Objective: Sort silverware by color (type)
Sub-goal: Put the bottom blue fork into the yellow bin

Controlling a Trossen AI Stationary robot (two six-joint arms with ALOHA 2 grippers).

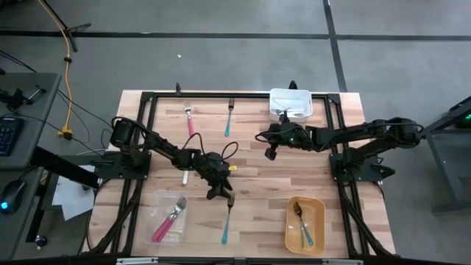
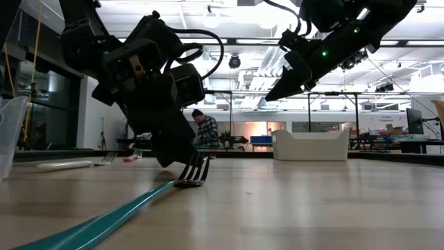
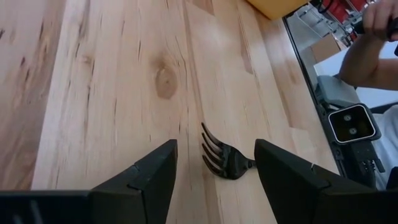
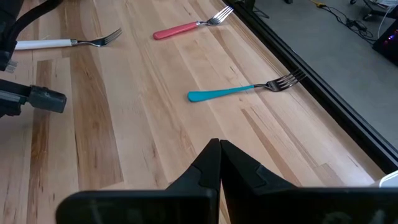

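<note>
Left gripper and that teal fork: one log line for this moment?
left gripper: open, straddling teal fork head | fork: flat on table | right gripper: shut, waiting

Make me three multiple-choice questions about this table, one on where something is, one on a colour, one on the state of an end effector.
1. Where are the left end effector's open fingers?
A. on either side of the head of a fork lying on the table
B. inside the white bin
C. over the yellow tray

2. What colour is the handle of that fork?
A. red
B. teal
C. white

3. The right end effector is
A. wide open
B. shut on a spoon
C. shut, holding nothing

Answers: 1 A, the left wrist view shows the tines between the fingers; 2 B, the high view shows a teal handle below the end effector; 3 C, its fingers meet with nothing between them.
</note>
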